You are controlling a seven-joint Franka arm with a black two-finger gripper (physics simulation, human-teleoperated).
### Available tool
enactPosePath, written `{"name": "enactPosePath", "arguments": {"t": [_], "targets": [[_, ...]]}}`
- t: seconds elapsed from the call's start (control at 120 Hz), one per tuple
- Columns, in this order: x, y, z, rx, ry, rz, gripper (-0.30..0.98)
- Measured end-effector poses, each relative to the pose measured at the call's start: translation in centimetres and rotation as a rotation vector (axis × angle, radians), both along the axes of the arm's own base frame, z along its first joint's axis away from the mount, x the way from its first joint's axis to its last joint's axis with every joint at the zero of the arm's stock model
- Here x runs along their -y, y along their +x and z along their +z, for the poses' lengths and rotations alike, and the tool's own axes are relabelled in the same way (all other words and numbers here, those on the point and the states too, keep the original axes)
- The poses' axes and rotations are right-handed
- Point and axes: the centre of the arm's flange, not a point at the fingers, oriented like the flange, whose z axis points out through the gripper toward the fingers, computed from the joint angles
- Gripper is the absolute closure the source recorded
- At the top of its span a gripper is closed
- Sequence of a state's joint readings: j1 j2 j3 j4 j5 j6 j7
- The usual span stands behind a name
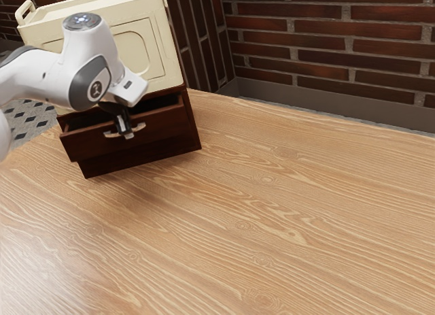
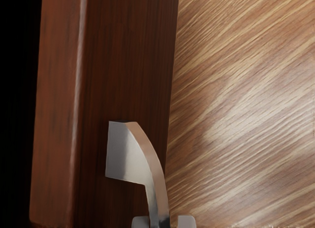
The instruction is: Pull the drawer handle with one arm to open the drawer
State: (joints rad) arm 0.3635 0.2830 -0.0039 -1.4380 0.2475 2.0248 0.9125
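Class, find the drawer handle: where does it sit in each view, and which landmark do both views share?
Exterior view: the handle is well left of centre, slightly above mid-height, partly hidden by the pincer.
Wrist view: lower half, just left of centre, reaching the lower edge.
Shared landmark: the drawer's dark wooden front.

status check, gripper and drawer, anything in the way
gripper at handle, grip unclear
drawer partly open
cream box atop cabinet, out of drawer's path
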Motion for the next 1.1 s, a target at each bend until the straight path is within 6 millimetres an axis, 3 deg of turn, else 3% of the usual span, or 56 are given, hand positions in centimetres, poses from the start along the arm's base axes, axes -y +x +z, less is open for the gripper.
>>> {"name": "enactPosePath", "arguments": {"t": [1.1], "targets": [[6.1,-5.4,0.5,-0.021,-0.048,-0.007,0.79]]}}
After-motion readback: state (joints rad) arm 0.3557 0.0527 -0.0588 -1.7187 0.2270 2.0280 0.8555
